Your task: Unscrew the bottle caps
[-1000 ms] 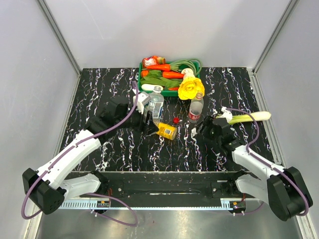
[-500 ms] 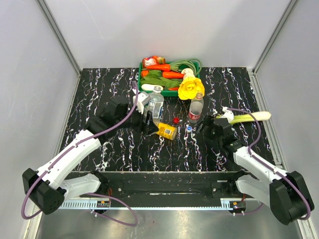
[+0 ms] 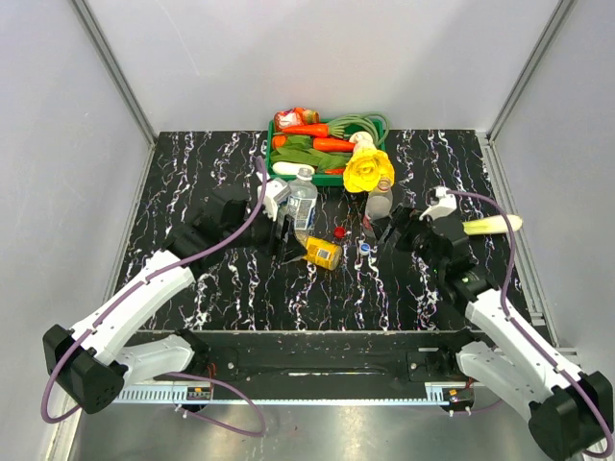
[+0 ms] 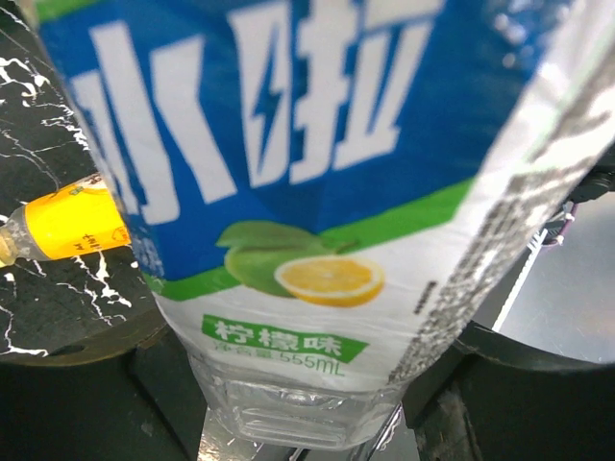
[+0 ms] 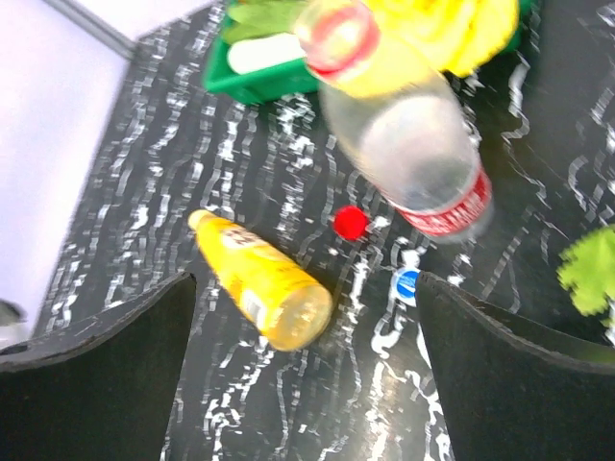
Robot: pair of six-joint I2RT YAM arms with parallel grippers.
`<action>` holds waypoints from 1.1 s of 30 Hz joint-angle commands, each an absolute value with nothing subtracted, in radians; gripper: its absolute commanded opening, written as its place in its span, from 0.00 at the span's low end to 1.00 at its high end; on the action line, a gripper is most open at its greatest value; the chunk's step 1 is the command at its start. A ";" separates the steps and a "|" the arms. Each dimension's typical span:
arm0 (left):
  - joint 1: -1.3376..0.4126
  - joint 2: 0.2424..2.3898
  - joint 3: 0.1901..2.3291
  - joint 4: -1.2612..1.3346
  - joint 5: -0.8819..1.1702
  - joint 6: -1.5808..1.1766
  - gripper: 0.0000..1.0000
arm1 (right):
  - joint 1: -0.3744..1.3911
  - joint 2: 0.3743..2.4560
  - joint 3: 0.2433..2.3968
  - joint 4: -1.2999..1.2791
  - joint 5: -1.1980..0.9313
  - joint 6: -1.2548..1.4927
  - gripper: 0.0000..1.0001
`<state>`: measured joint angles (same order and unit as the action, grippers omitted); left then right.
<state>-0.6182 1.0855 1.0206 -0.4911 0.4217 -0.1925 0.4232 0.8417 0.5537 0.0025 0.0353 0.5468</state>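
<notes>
Left fingers (image 4: 500, 403): closed on the lower body of the blue-label bottle (image 4: 317, 192), with a dark finger on either side of its base.
Blue-label bottle: stands upright on the tabletop (image 3: 192, 173) in the left fingers' hold, uncapped in the overhead view.
Right fingers (image 5: 96, 384): spread wide with nothing between them, hanging above the tabletop.
Red-label bottle (image 5: 413, 144): just ahead of the right fingers, not touched. Its mouth is open and it stands in front of the green tray (image 5: 259, 86).
Blue cap (image 5: 407, 284): loose on the tabletop beside the red-label bottle's base, the closest cap to the right fingers.
Red cap (image 5: 351, 222): loose on the tabletop, between the red-label bottle and the juice bottle (image 5: 264, 283), apart from both.
Juice bottle: lies on its side between the two arms, just beside the blue-label bottle.
Hard to make out: whether the juice bottle's neck has a cap on it. The right wrist view is blurred. The left wrist view cuts off the blue-label bottle's top.
</notes>
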 commanded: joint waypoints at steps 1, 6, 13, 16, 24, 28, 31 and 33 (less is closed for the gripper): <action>-0.615 1.071 1.028 -0.443 0.511 -0.189 0.68 | 0.417 0.811 0.666 0.037 -0.144 0.480 1.00; -0.624 1.089 1.039 -0.443 0.548 -0.183 0.68 | 0.417 0.839 0.759 0.130 -0.375 0.468 1.00; -0.684 1.108 1.066 -0.443 0.569 -0.157 0.68 | 0.417 0.934 0.847 0.366 -0.656 0.560 1.00; -0.725 1.120 1.078 -0.446 0.569 -0.141 0.68 | 0.417 0.992 0.865 0.468 -0.730 0.639 0.99; -0.796 1.160 1.120 -0.454 0.551 -0.123 0.68 | 0.417 1.074 0.879 0.621 -0.819 0.747 0.92; -0.810 1.172 1.131 -0.454 0.546 -0.120 0.68 | 0.417 1.094 0.867 0.685 -0.850 0.796 0.83; -0.818 1.180 1.135 -0.459 0.548 -0.115 0.68 | 0.417 1.103 0.850 0.751 -0.868 0.830 0.78; -0.822 1.183 1.135 -0.459 0.549 -0.112 0.68 | 0.417 1.106 0.841 0.770 -0.871 0.845 0.74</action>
